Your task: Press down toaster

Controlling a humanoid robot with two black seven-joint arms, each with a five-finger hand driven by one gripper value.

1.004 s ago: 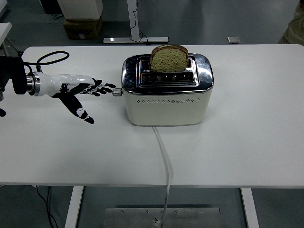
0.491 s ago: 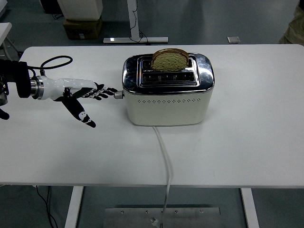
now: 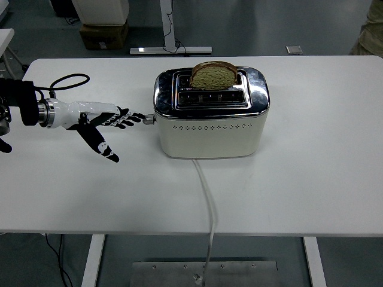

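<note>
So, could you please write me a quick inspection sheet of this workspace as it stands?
Surface: white table, bare around the appliance.
Job's things: cream toaster; bread slice stands well out of the rear slot; lever knob on its left end.
Clutter: nothing seen.
Grippers: left hand open, fingertips at the lever knob; right not in view.
Cables: white power cord runs off the near edge; black cable loops behind the left arm.
Surroundings: cardboard box on the floor.

Cardboard box (image 3: 103, 34) on floor beyond table (image 3: 311, 179).
</note>
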